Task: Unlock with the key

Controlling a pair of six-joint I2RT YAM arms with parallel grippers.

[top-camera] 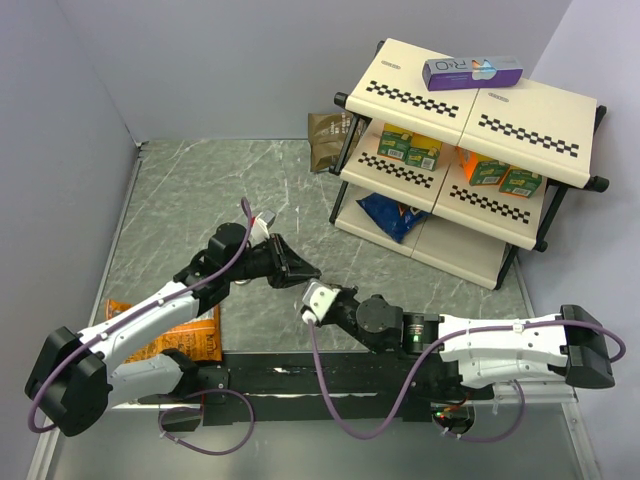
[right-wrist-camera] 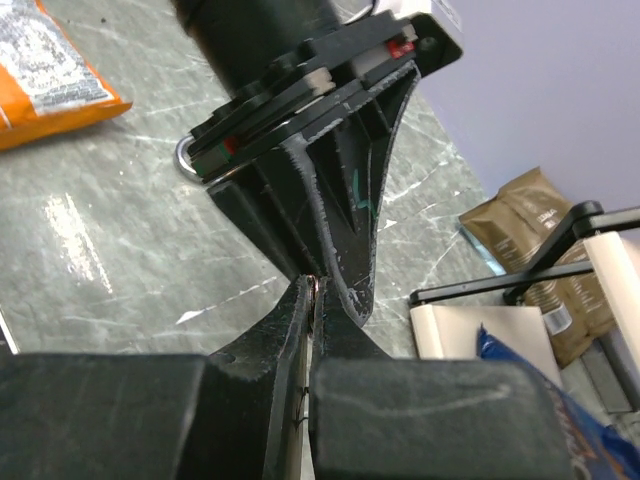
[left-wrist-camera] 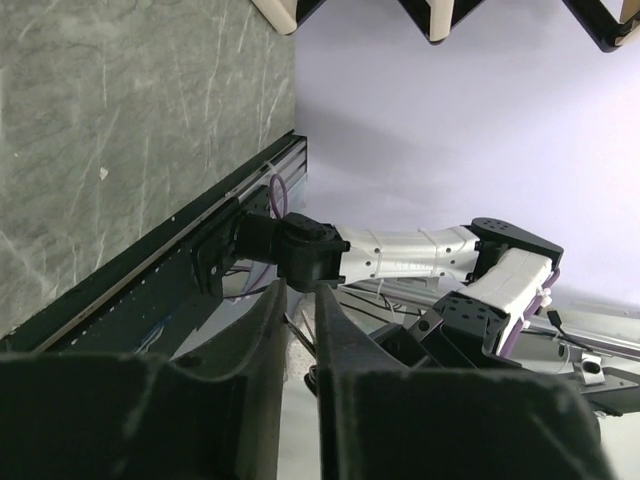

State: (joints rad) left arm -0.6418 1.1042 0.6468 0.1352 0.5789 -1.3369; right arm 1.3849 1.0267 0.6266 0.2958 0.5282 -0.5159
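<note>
My right gripper (top-camera: 312,297) (right-wrist-camera: 313,285) is shut, with a thin pale sliver of metal and a bit of grey wire, the key (right-wrist-camera: 305,400), pinched between its pads. My left gripper (top-camera: 298,273) (left-wrist-camera: 300,295) meets it tip to tip above the table. Its fingers (right-wrist-camera: 345,230) stand almost together, with a thin metal piece (left-wrist-camera: 298,335) crossing the narrow gap. A silvery curved loop (right-wrist-camera: 183,158) peeks out behind the left gripper's body. I cannot tell if it is the padlock's shackle. No brass padlock body shows.
A three-tier shelf (top-camera: 470,150) stands at the back right with a purple box (top-camera: 470,72), green and orange cartons and a blue bag (top-camera: 390,215). A brown pouch (top-camera: 325,140) lies beside it. An orange snack bag (top-camera: 185,340) lies under the left arm.
</note>
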